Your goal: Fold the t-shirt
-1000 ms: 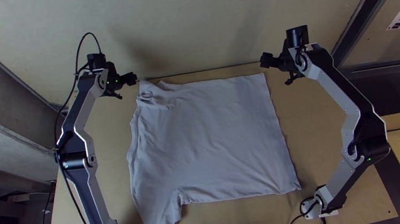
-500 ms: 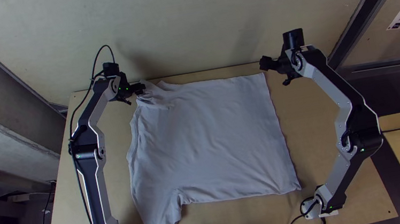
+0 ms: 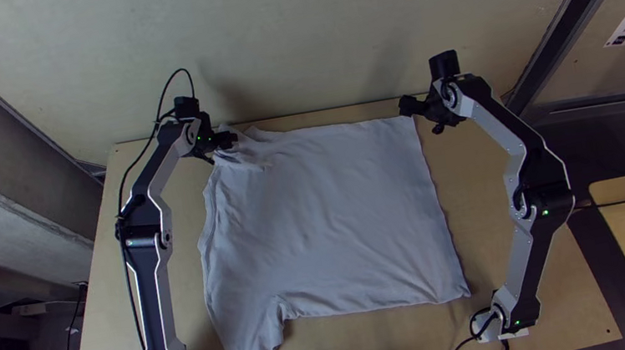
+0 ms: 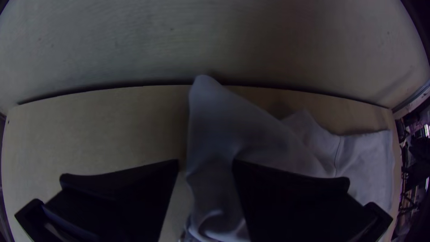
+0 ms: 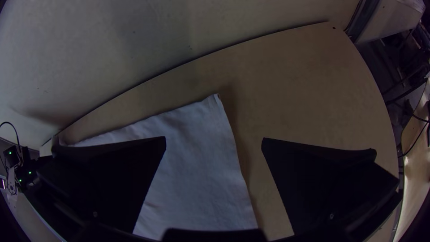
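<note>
T-shirt (image 3: pixel 336 213): spread on worktop (image 3: pixel 391 341), far-left corner rumpled.

- Left claw (image 4: pixel 205 163): open, at rumpled corner; moved inward over cloth within last second.
- Right claw (image 5: pixel 214 140): open wide, near far-right corner; shifted inward also.
- Cloth: lie unchanged over same interval; no lift visible.
- Assessment: both arms likely aligning for two-corner pickup along far edge. Next: lower, close. Caution: loose folds at left may slip or bunch.
</note>
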You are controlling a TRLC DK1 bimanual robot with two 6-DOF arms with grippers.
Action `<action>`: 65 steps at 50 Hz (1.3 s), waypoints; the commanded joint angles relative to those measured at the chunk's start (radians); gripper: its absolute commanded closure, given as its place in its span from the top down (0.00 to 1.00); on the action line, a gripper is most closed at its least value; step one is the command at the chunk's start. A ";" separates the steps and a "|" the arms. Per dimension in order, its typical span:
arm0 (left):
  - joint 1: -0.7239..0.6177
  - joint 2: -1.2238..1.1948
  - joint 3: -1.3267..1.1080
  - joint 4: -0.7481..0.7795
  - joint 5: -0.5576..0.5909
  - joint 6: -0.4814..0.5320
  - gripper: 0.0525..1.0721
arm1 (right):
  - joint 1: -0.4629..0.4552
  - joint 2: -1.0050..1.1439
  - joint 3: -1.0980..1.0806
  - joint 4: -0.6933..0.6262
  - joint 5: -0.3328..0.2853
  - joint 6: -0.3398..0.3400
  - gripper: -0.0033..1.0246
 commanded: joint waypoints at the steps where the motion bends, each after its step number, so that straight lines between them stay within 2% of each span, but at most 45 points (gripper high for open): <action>1: -0.019 0.061 0.001 -0.024 -0.004 0.031 0.14 | 0.007 0.056 0.064 -0.031 -0.007 0.023 0.95; 3: -0.020 0.062 0.001 -0.024 -0.006 0.035 0.02 | 0.007 0.076 0.089 -0.046 -0.007 0.023 0.95; 15: -0.007 0.034 0.001 -0.018 -0.012 0.043 0.03 | 0.010 0.218 0.262 -0.155 -0.008 0.028 0.94; 32: -0.017 -0.064 0.007 0.024 -0.013 0.080 0.03 | 0.010 0.399 0.484 -0.215 -0.005 0.042 0.89; 40: -0.037 -0.096 0.006 0.028 -0.013 0.084 0.02 | 0.012 0.441 0.507 -0.214 0.018 0.040 0.77; 48: -0.043 -0.108 -0.003 0.025 -0.013 0.080 0.02 | 0.012 0.464 0.509 -0.201 0.039 0.037 0.51; 54: -0.042 -0.114 -0.005 0.025 -0.012 0.078 0.02 | 0.008 0.479 0.514 -0.197 0.041 0.032 0.38; 59: -0.040 -0.124 -0.006 0.021 -0.012 0.078 0.02 | 0.004 0.484 0.514 -0.180 0.042 0.017 0.18; 62: -0.040 -0.130 -0.014 0.019 -0.013 0.080 0.03 | 0.004 0.485 0.514 -0.166 0.044 0.013 0.11; 65: -0.040 -0.131 -0.019 0.018 -0.012 0.080 0.02 | 0.004 0.484 0.514 -0.155 0.047 0.008 0.10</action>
